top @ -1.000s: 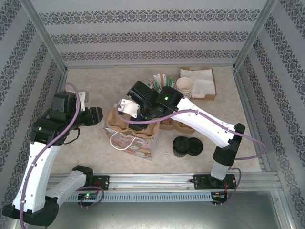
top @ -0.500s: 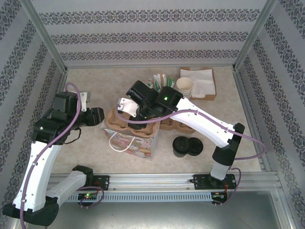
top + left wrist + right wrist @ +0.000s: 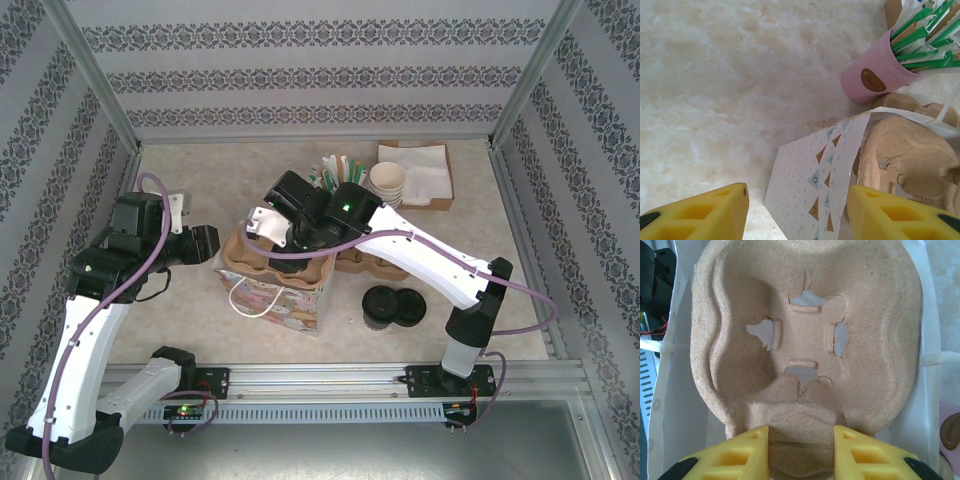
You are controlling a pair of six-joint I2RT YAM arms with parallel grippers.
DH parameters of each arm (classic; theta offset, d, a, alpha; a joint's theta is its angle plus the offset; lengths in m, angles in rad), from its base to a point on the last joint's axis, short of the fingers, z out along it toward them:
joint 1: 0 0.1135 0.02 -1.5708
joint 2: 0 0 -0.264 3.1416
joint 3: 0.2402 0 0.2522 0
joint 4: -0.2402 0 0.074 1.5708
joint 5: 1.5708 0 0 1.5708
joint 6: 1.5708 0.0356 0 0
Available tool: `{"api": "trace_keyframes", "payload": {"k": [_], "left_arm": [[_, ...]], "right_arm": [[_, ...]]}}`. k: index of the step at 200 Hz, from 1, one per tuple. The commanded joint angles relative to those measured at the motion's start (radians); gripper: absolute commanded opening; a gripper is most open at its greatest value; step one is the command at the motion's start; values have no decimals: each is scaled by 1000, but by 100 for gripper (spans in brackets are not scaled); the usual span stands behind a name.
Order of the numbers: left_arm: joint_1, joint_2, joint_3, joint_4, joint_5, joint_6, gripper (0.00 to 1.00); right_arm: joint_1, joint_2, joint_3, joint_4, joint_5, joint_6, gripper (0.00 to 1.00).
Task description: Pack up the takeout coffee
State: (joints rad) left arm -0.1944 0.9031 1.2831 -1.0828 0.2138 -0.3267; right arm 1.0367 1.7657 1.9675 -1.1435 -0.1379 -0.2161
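**Lidded cup waits on the bench while both hands tend the bag**

The takeout coffee (image 3: 379,304) stands on the bench (image 3: 190,180), to the right of the paper bag (image 3: 800,170) and well apart from both hands. A loose black lid (image 3: 411,307) lies just beside it. Treat the coffee as light and thin-walled. The cream paper will likely dent under a hard squeeze, and the smooth plastic lid may pop off if you lift by it. Whether there is liquid inside, you cannot tell from here. Take it round the paper wall below the lid, jaws level, and keep it upright.

Your right hand (image 3: 800,440) is narrowed over the middle bridge of the pulp carrier (image 3: 805,305), which sits in the mouth of the bag. The carrier is moulded brown fibre, rough and matte, and looks stiff enough to keep its shape. Its cup well is cut with four flaps that should flex and grip the cup's taper.

Your left hand (image 3: 797,202) stands wide and holds nothing. It hovers beside the bag's side wall, both fingers outside. The bag is thin paper printed with small triangles and has a white cord handle (image 3: 245,297). Expect it to sway if the carrier drags.
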Motion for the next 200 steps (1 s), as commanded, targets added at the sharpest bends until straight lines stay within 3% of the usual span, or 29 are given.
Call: {"api": "trace_keyframes", "payload": {"k": [1,200], "left_arm": [[7,-1,-11,37,16,-11,55],[7,12,-21,43,43,-20,55]], "right_arm": [[15,9,-7,-28,19,-14,32],[14,70,54,-19,24,-10,31]]}}
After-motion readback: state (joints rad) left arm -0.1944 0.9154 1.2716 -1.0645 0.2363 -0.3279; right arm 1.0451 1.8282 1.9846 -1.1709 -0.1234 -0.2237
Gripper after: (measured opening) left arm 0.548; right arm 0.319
